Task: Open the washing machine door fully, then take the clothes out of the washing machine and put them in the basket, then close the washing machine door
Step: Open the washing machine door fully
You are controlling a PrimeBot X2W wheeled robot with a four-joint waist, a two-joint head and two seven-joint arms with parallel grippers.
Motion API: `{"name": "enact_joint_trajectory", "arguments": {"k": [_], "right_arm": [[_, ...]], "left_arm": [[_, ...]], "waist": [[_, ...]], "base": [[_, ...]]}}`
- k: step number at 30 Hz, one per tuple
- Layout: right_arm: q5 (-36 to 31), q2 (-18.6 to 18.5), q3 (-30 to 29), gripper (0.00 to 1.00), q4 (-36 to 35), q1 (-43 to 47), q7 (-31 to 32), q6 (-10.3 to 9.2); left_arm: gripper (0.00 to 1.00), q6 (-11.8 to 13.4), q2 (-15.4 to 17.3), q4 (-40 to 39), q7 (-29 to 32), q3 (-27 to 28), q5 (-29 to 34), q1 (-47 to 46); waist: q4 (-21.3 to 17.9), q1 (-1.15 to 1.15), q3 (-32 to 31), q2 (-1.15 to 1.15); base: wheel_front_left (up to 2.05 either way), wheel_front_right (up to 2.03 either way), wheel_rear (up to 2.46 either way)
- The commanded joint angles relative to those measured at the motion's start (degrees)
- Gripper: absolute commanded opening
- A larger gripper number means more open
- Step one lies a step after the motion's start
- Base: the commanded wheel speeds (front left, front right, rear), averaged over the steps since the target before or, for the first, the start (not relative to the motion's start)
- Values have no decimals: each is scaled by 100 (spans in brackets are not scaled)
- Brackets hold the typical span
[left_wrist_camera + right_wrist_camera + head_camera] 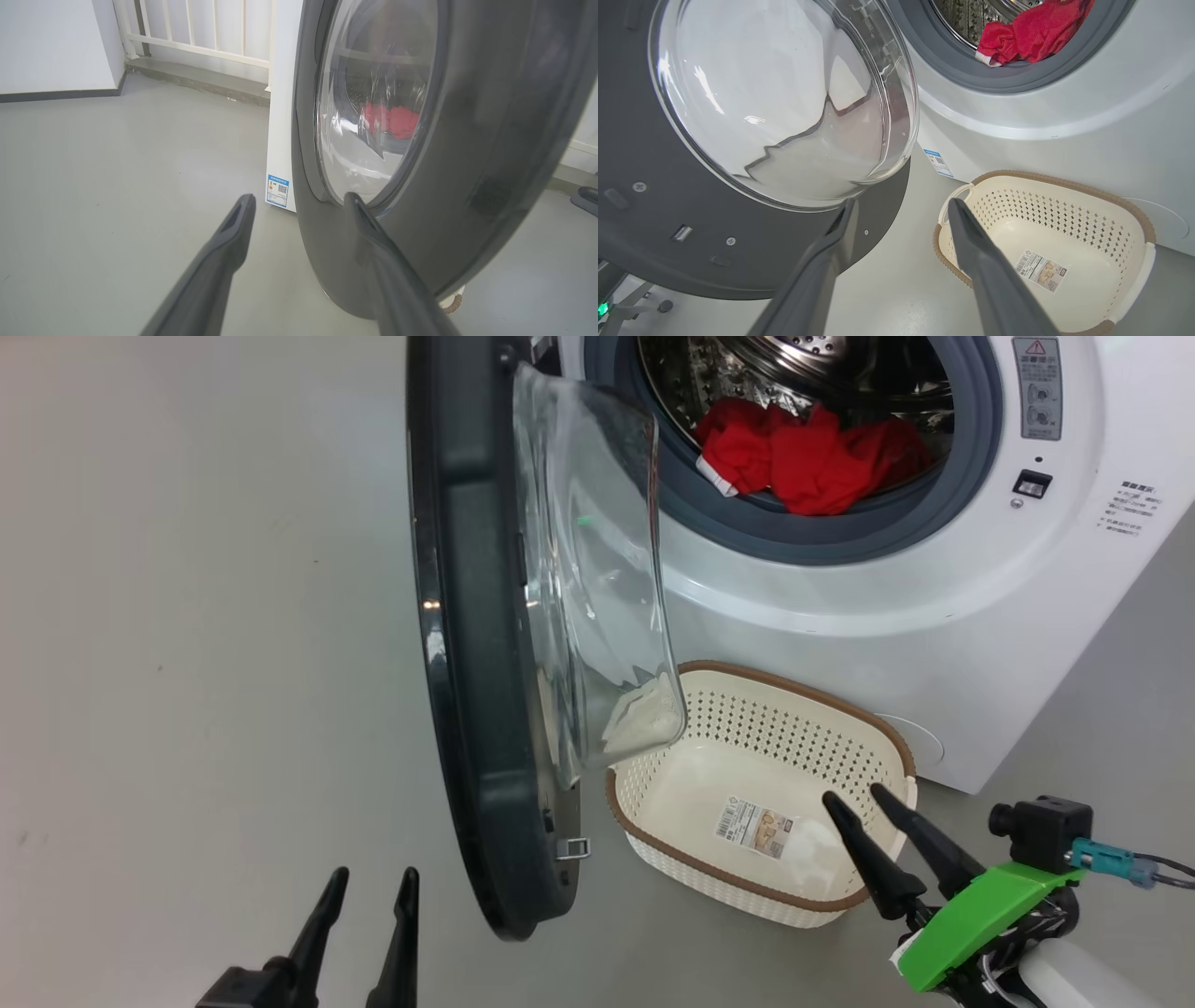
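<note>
Clothes [812,457] rest in the drum [738,373], left gripper [373,873] and right gripper [851,791] spread; left wrist shows railing [201,28].

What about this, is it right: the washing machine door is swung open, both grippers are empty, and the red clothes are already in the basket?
Not quite. The clothes lie inside the washing machine, not in the basket, which holds just its paper label; the head view shows this. The rest stands: the washing machine door is swung open, and the left gripper and right gripper are empty.
</note>
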Motion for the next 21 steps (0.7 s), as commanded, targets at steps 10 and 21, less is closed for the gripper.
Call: {"name": "enact_joint_trajectory", "arguments": {"k": [10, 21], "right_arm": [[-2483, 553, -1634, 100, -575, 811, -76, 43], [-3824, 1052, -2531, 100, -944, 1375, -76, 43]], "left_arm": [[100, -80, 63, -163, -52, 322, 149, -102], [100, -86, 63, -235, -52, 353, 192, -59]], "waist": [[-88, 0, -26, 0], [-69, 0, -67, 0]], "base": [[0, 0, 0], [0, 0, 0]]}}
